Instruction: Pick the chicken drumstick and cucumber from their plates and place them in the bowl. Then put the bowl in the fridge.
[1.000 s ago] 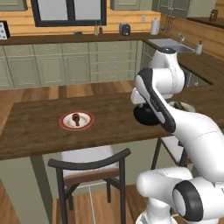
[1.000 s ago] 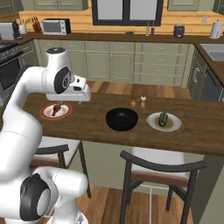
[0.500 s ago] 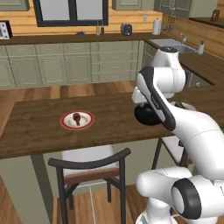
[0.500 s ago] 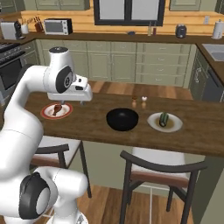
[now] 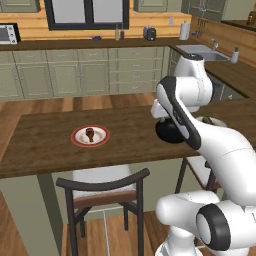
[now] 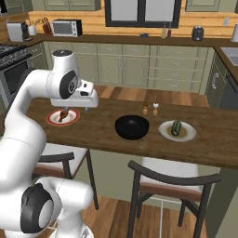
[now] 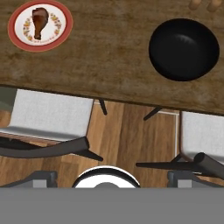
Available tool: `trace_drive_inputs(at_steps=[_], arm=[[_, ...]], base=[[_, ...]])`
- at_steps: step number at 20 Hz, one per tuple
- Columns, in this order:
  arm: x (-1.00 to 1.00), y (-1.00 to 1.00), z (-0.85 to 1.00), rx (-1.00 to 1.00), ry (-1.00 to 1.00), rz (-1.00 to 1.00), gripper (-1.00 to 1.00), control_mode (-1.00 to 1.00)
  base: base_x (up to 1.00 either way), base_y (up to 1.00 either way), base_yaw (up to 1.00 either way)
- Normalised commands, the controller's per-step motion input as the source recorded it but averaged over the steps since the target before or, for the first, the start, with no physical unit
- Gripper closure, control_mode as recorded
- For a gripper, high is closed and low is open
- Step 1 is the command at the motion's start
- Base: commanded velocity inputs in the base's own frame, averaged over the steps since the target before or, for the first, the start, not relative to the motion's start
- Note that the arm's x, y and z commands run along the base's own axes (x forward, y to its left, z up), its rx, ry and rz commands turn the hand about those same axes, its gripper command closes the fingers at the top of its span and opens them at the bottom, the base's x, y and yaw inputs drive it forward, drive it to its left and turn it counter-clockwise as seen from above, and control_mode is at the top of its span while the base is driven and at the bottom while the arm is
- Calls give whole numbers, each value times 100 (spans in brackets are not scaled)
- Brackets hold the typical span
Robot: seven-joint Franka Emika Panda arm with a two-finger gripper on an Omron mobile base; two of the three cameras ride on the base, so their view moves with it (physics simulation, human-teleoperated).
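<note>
Chicken drumstick: on red-rimmed plate, untouched. Cucumber: on cream plate beyond empty black bowl.
Gripper: released, jaws wide, high over the counter edge.
Risk: descent off-centre nudges the small drumstick or plate.

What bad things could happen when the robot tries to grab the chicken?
The drumstick is small on its red-rimmed plate, so the open gripper might pinch the plate or nudge it along the counter instead. The bowl sits well apart from that plate, so the chicken could slip out on the way over. The gripper hangs above the chairs, off the counter's edge, so it could miss.
</note>
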Motion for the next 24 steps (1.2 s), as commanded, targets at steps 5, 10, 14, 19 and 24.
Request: trace_drive_inputs(at_steps=[5,10,14,19,24], arm=[[0,0,0,0,0,0,-100,100],[0,0,0,0,0,0,-100,100],[0,0,0,0,0,0,-100,-100],[0,0,0,0,0,0,-100,-100],[-17,-11,-13,0,-9,2,-100,-100]], base=[[0,0,0],[0,0,0],[0,0,0],[0,0,0],[0,0,0]])
